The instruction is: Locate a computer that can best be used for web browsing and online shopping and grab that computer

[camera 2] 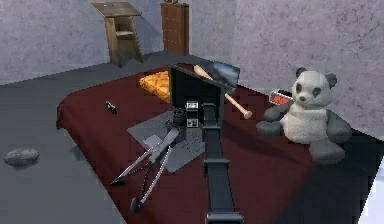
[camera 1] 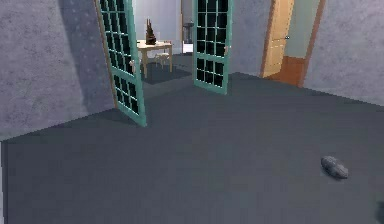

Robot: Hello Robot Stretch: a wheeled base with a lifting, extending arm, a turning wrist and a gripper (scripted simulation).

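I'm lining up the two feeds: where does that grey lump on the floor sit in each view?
Forward view: the grey lump lies on the dark grey floor near the lower right corner.
Arm side view: the grey lump lies at the left edge, on the floor left of the dark red bed that carries the laptop.
Shared landmark: the dark grey floor under the lump in both views.

Laptop, panda on maroon bed
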